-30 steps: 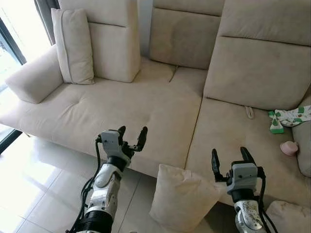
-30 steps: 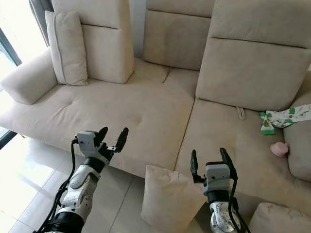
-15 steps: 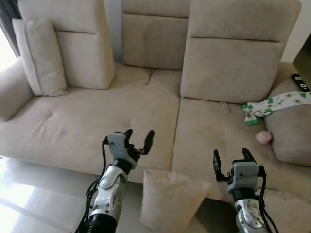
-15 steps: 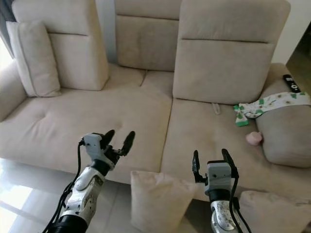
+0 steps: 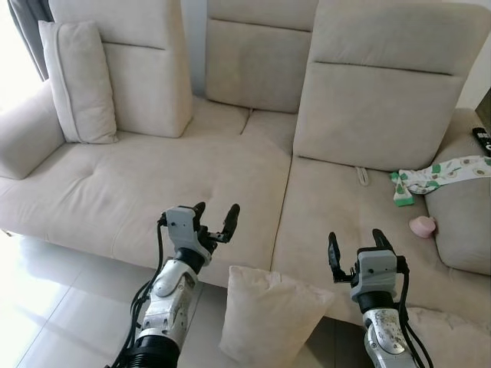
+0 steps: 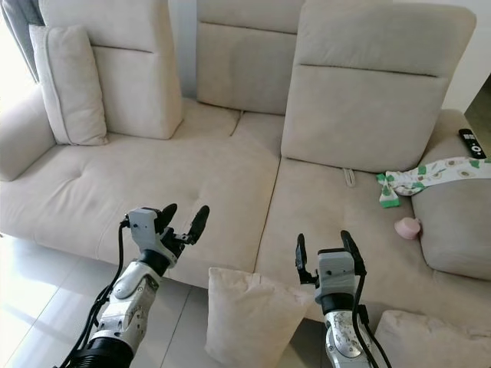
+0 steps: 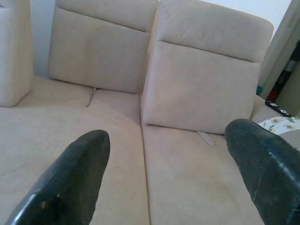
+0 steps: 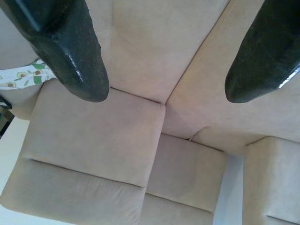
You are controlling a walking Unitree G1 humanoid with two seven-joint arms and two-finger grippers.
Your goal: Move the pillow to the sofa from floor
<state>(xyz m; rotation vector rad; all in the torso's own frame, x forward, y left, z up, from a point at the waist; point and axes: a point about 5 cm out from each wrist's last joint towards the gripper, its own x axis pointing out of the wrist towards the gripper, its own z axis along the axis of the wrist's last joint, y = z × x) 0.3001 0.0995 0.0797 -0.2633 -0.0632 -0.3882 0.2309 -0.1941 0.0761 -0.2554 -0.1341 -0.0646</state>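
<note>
Across the far and middle of my view runs the sofa [image 5: 192, 169], beige, its seat bare on the left and centre. Near me, on the floor against the sofa's front edge, the pillow [image 5: 268, 314] stands on end, leaning a little, between my two arms. My left gripper [image 5: 215, 218] hovers over the seat edge, fingers spread and holding nothing; my right gripper [image 5: 354, 244] hangs just right of the pillow's top corner, also released and empty.

To do this well, I judge I should drop both grippers to the pillow's upper corners, pinch deep into the fabric so it cannot slip, then lift clear of the seat edge before pushing it far onto the bare cushion.

A second pillow [image 5: 453, 333] at the near right is cut off by the frame. The pillow's base and the floor under it are out of view, so I cannot tell how it rests.
</note>
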